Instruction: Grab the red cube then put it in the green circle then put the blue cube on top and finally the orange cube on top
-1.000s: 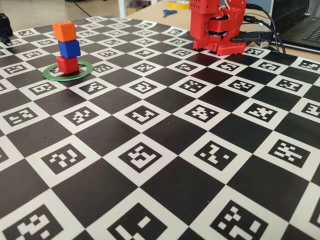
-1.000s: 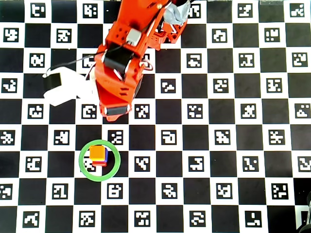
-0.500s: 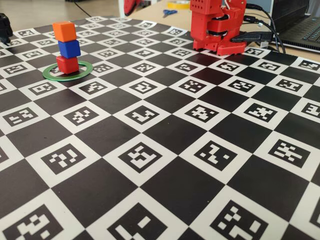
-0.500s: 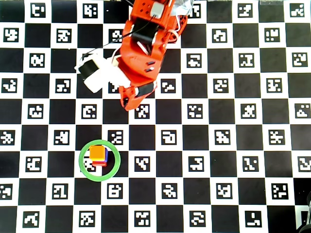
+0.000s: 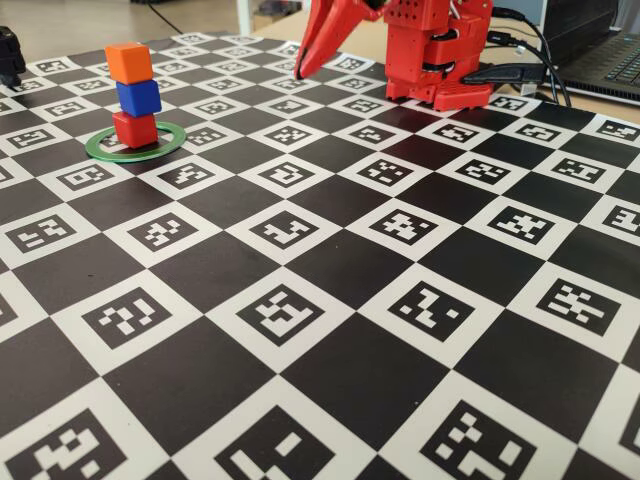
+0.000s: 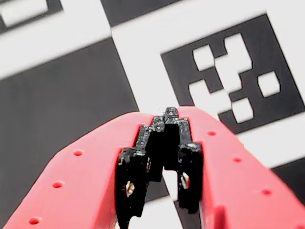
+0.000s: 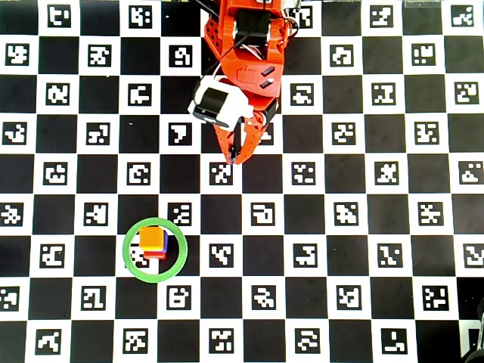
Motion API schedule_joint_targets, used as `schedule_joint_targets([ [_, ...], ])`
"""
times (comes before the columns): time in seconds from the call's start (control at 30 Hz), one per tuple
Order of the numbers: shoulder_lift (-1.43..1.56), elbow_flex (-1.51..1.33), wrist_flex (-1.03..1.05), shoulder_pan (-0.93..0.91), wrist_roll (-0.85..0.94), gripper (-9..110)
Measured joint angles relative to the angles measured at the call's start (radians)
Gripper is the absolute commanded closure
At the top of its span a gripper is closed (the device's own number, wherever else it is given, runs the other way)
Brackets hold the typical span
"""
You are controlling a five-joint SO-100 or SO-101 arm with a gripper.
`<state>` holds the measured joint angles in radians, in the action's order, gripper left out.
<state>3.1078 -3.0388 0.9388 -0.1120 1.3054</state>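
Fixed view, checkered marker board (image 5: pixel 330 300), laptop (image 5: pixel 610 60)

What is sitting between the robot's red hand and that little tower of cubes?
Nothing but bare checkered board. In the overhead view, the hand points down near the arm's base, and the stretch to the orange cube topping the stack holds only printed squares.

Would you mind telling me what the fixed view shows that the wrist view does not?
Only the fixed view shows the stack: the red cube inside the green circle, the blue cube on it and the orange cube on top. Only the wrist view shows the closed fingertips up close. Both show the gripper, empty, above the checkered mat.
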Motion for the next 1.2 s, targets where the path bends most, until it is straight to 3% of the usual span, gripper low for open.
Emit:
schedule_joint_targets([
  [0.63,0.198,-0.091,0.327,-0.003,0.121,107],
  [1.2,0.198,-0.092,0.347,0.032,0.133,107],
])
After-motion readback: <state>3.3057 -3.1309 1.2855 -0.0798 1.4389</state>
